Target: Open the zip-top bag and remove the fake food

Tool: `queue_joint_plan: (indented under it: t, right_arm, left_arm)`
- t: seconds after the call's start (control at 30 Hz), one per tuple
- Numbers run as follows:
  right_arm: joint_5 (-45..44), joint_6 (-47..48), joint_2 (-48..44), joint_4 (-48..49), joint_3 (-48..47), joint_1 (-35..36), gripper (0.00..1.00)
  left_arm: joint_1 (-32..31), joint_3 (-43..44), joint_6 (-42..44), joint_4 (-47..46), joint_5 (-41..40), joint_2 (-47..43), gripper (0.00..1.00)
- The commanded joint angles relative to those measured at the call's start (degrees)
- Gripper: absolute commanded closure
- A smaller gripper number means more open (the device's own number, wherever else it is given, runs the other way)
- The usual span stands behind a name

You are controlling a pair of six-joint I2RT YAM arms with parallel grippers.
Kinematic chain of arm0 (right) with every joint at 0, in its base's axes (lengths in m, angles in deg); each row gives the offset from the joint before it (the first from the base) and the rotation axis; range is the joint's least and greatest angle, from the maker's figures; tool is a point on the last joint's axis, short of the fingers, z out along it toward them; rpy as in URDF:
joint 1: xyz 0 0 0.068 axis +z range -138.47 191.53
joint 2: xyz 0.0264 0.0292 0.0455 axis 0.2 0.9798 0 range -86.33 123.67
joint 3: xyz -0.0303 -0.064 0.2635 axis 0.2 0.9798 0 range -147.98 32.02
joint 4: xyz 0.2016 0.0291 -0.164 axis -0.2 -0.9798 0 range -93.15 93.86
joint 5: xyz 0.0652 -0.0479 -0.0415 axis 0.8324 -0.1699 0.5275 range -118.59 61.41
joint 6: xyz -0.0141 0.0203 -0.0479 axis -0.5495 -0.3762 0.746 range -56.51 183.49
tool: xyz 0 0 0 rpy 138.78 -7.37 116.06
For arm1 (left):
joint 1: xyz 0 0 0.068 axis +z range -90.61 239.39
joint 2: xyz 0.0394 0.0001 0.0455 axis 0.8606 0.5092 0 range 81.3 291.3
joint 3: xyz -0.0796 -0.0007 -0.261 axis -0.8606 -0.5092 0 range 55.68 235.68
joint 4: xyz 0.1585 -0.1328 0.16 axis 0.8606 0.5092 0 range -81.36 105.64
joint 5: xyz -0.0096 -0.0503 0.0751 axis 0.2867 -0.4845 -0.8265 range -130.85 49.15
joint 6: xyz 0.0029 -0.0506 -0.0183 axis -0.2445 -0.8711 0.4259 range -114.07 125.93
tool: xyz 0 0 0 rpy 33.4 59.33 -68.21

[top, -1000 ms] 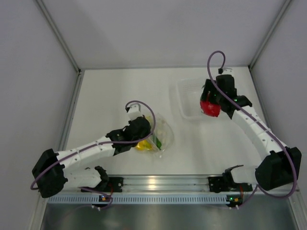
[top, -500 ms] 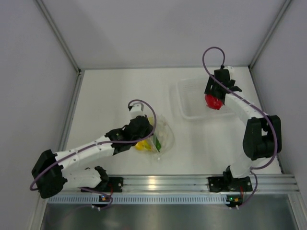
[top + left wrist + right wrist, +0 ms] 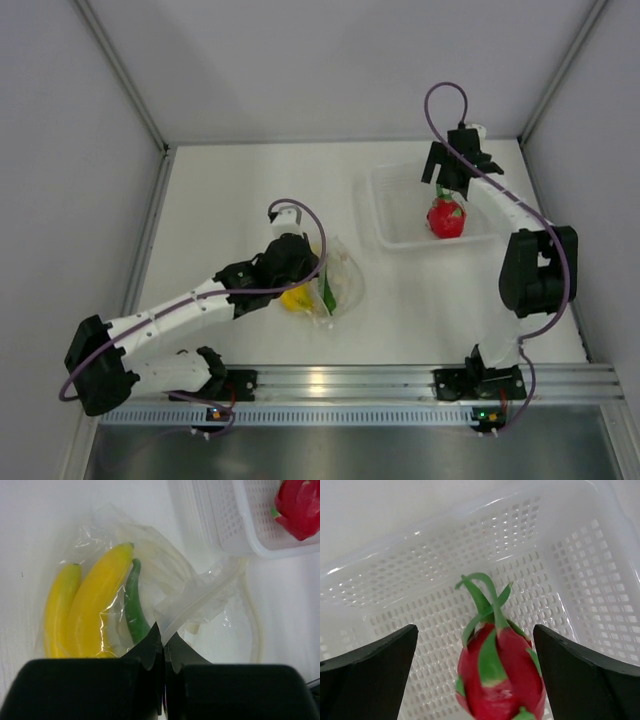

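The clear zip-top bag [image 3: 335,280] lies on the white table mid-left, with the yellow bananas [image 3: 90,610] and a small green piece [image 3: 134,605] inside. My left gripper [image 3: 164,637] is shut on the bag's edge [image 3: 195,605]; in the top view it [image 3: 300,262] sits over the bag. The red fruit with a green top [image 3: 445,217] lies in the clear tray [image 3: 392,205]. My right gripper [image 3: 452,178] hovers open just above it; in the right wrist view the fruit [image 3: 500,675] sits between the spread fingers [image 3: 375,660], apart from both.
The rigid perforated tray [image 3: 420,580] stands at the back right; its corner shows in the left wrist view [image 3: 225,525]. White walls enclose the table on three sides. A metal rail [image 3: 330,380] with the arm bases runs along the near edge.
My right gripper carried the red fruit over the tray, opened and let it go; the fruit now lies in the tray. My left gripper stayed shut on the bag, shifting slightly.
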Motion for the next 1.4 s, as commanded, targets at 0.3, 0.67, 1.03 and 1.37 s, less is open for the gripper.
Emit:
queue_joint_plan:
  t: [0.3,0.67,1.03,1.37]
  right_arm:
    - [32.8,-7.2,-16.9,3.1,9.5,-1.0,0.09]
    - [45.2,-18.7,-46.7,15.2,33.5,12.4,0.49]
    - [26.5,-20.9,-49.2,13.7,32.3,34.5,0.61]
    - [5.8,-21.5,-33.6,12.5,31.8,41.4,0.63]
  left_arm:
    - [0.6,8.7,1.7,1.0,-0.6,0.2,1.00]
    - [0.6,13.4,-1.1,0.9,-2.1,2.6,1.00]
    - [0.6,17.3,-6.7,-0.5,-0.4,5.6,1.00]
    - [0.5,11.3,-10.7,-6.2,2.2,4.8,1.00]
